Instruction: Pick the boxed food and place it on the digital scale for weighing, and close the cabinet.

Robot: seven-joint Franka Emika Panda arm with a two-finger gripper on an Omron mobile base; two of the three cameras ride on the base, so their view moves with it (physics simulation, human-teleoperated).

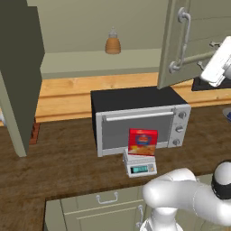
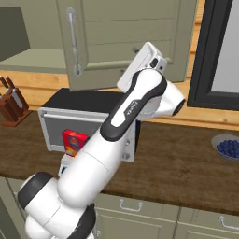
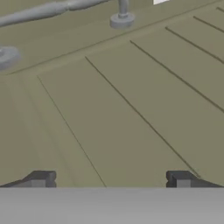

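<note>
your gripper [image 3: 109, 179] sits right up against the open cabinet door [image 3: 131, 113], finger tips [image 3: 41, 178] spread wide with nothing between them. the door's bar handle [image 1: 182, 40] runs well off to the side of the tips. the cabinet [image 1: 90, 54] stands open, both doors swung out; on its shelf you can see one amber bottle [image 1: 113, 42], alone. down on the counter [image 1: 54, 158] the box [image 1: 143, 142] stands upright on the scale [image 1: 140, 166], just in front of the toaster oven [image 1: 135, 119]. in the right base view your arm hides the scale and part of the box. the bowl [image 2: 227, 147] at the right is cut off by the frame.
</note>
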